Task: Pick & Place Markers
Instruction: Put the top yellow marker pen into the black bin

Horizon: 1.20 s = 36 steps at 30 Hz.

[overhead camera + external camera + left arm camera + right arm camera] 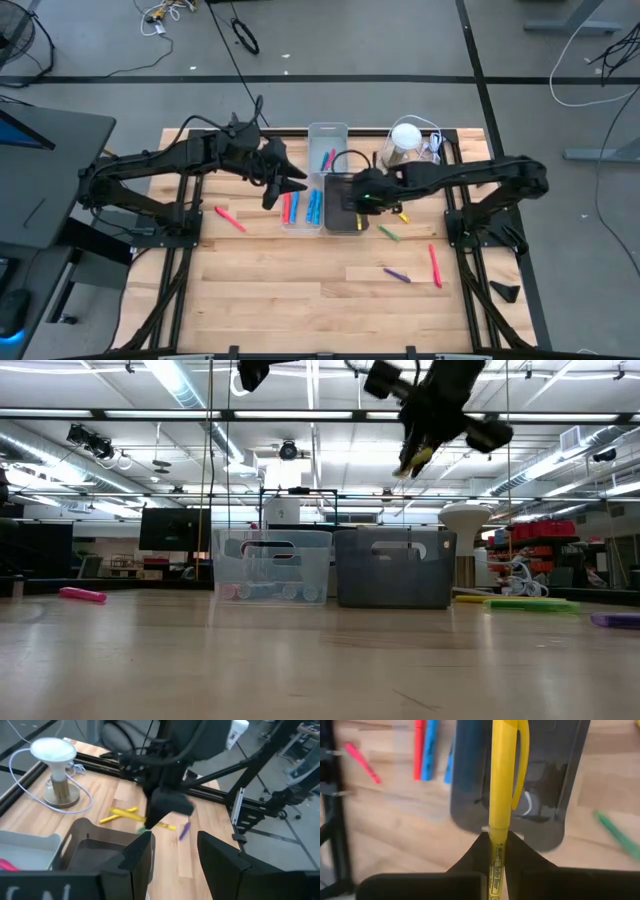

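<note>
Wooden slatted table [300, 290], mid-frame: right gripper [498, 851] clamped on yellow clip-capped marker [501, 780], hovering above dark rectangular bin [560, 820]. Left gripper [175, 857] open, poised over clear plastic bin [322, 135].

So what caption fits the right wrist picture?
Right tool holds a yellow clip-capped marker above the dark rectangular bin.

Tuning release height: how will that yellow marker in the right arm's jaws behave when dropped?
The yellow marker looks rigid, staying straight while pinched at one end. Slim and round, it probably rolls, though its clip may stop it. It hangs above the dark bin, whose walls should contain it.
</note>
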Motion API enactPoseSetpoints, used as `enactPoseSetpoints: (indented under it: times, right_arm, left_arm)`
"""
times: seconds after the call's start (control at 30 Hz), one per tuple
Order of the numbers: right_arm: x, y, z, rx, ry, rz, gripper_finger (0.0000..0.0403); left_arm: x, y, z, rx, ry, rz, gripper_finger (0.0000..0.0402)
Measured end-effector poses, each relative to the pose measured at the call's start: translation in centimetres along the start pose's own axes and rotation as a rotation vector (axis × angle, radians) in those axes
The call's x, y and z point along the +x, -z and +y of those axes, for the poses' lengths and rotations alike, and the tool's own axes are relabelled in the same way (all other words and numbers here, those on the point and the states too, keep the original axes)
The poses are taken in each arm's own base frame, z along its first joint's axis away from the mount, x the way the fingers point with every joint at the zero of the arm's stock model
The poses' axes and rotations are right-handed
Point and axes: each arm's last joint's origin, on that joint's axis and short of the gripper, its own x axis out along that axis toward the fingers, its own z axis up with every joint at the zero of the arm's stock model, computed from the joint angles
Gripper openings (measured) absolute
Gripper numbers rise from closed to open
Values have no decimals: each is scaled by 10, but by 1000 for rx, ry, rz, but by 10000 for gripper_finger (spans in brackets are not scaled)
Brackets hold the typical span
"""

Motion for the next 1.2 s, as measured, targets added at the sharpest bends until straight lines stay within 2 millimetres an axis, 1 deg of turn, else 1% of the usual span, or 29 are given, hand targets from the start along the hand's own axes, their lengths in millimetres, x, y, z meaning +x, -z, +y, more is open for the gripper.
enactPoseSetpoints:
  times: [0.27,0.53,0.73,0.9,1.13,1.2]
  right_arm:
    - [49,-17,-1,-20,144,-7,20]
    - [87,-36,-9,-32,266,1,20]
    - [111,-47,-16,-35,327,33,20]
    - [124,-48,-19,-29,349,80,20]
    - [128,-48,-20,-33,356,92,21]
    - [128,-48,-20,-36,358,92,39]
  left_arm:
    - [0,6,1,-12,-9,60,165]
    - [0,9,1,-13,13,93,165]
    - [0,9,0,-7,26,95,165]
    - [0,9,0,-8,26,95,165]
    - [0,9,0,5,27,96,165]
    - [0,9,0,9,27,96,165]
